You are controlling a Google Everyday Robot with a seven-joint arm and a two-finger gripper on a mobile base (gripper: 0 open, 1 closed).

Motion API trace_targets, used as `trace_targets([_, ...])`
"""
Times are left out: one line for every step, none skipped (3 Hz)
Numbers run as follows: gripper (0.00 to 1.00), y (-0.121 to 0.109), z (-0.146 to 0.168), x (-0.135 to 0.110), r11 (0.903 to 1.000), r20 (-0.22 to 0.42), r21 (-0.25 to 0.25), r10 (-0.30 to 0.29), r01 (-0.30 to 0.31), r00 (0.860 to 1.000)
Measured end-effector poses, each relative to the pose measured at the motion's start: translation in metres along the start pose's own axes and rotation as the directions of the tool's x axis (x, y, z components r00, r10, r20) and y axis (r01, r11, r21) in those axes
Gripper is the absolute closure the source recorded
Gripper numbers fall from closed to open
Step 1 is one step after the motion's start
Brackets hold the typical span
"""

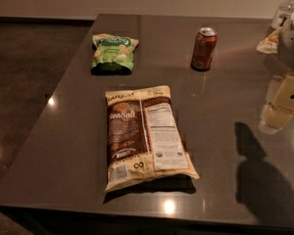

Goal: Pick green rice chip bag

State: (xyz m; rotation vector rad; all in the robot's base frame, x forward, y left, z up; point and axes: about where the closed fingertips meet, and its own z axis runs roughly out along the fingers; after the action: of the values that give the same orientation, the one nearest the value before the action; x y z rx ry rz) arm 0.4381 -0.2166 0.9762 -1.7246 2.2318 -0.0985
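The green rice chip bag (114, 53) is small and light green, with a dark green logo band. It lies flat on the dark table (63, 151) near the far left edge. My gripper (282, 104), pale yellow, hangs above the table at the right edge of the view. It is far to the right of the green bag, nothing is in it, and it touches no object. The arm above it runs out of the view at the top right.
A large brown-and-cream "sea salt" bag (147, 136) lies in the middle of the table, nearer than the green bag. A red soda can (204, 48) stands upright at the far middle right. The table's left edge drops to a dark floor (24, 82).
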Motion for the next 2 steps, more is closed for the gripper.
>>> trace_targets([0.00, 0.0000, 0.0000, 0.0000, 1.0000, 0.000, 0.000, 0.000, 0.000, 1.000])
trace_targets([0.00, -0.0047, -0.0001, -0.0094, 0.9997, 0.022, -0.023, 0.010, -0.009, 1.000])
